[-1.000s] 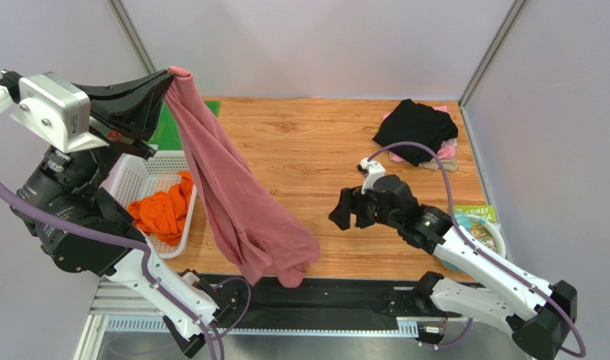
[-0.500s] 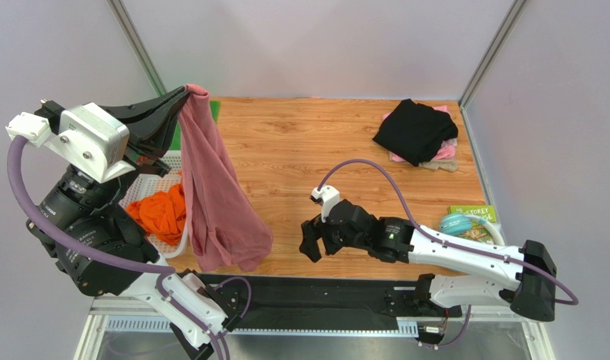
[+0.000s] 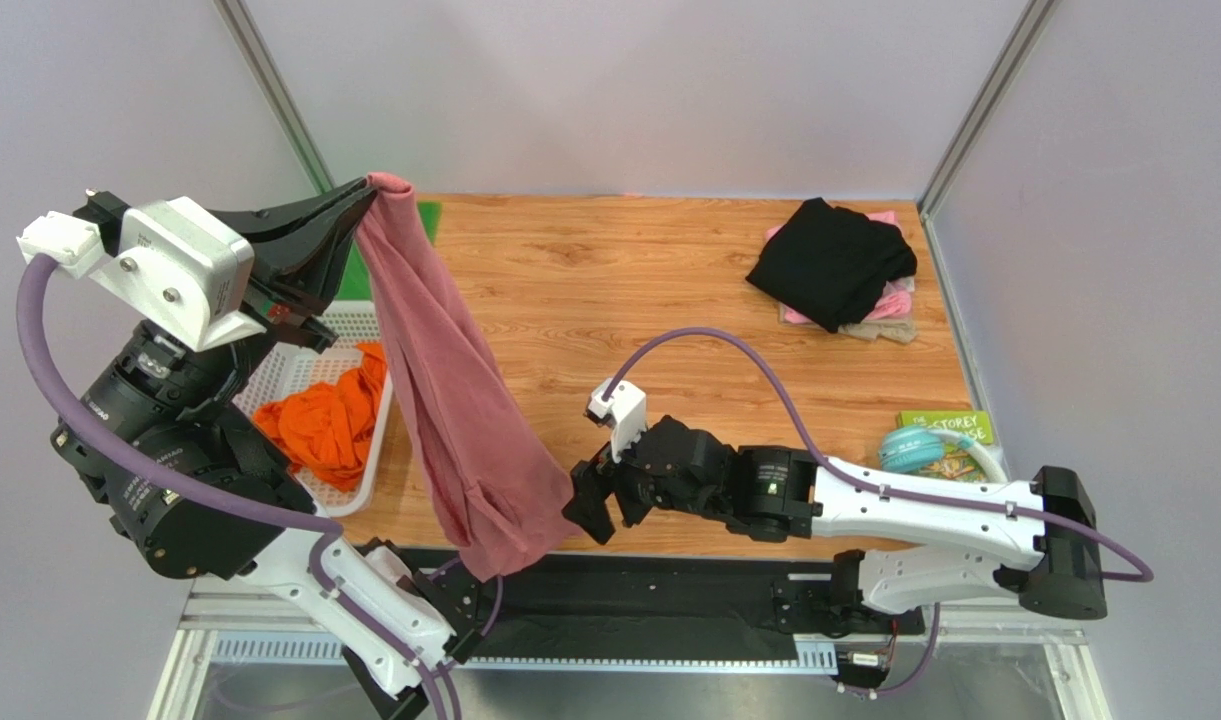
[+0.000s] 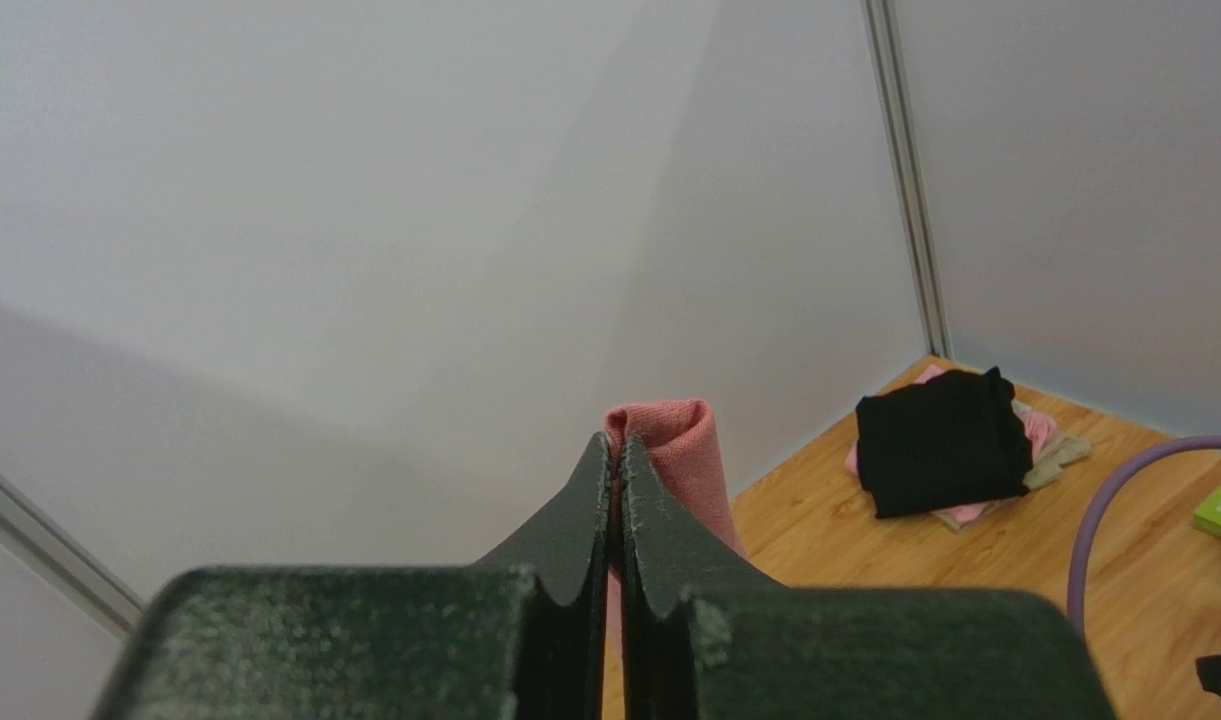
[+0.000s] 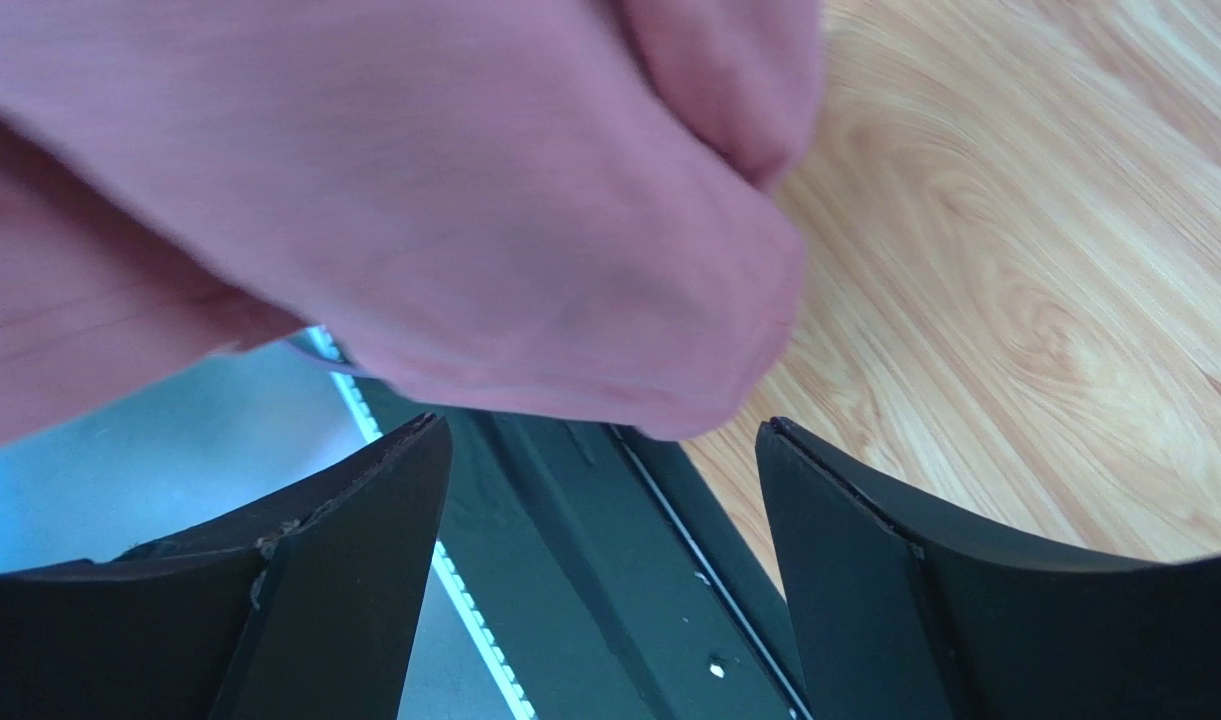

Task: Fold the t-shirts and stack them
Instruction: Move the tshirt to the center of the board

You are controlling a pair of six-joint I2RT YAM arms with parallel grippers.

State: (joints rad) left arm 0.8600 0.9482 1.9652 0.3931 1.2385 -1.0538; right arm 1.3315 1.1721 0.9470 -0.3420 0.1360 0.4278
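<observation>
My left gripper [image 3: 364, 192] is raised high at the back left and shut on a fold of the dusty-rose t-shirt [image 3: 451, 405]. The shirt hangs down in a long bunch to the table's near edge. In the left wrist view the cloth [image 4: 684, 450] bulges past the closed tips of that gripper [image 4: 616, 447]. My right gripper [image 3: 589, 503] stands open just right of the shirt's lower end. From the right wrist, the hanging cloth [image 5: 421, 180] fills the top, just above the gap of the gripper [image 5: 601, 426]. An orange t-shirt [image 3: 323, 420] lies in the basket. A black t-shirt [image 3: 834, 258] tops a pale pink one [image 3: 894, 305] at the back right.
The white mesh basket [image 3: 278, 353] sits at the left, under my left arm. A green item [image 3: 338, 263] lies behind it. A teal object and a booklet [image 3: 932, 447] rest at the right edge. A black rail [image 3: 676, 593] runs along the table's near edge.
My right arm has swung left and toward the near edge, up to the shirt's hanging end. My left gripper shifted slightly right, and the shirt's lower end swung left, then back.
</observation>
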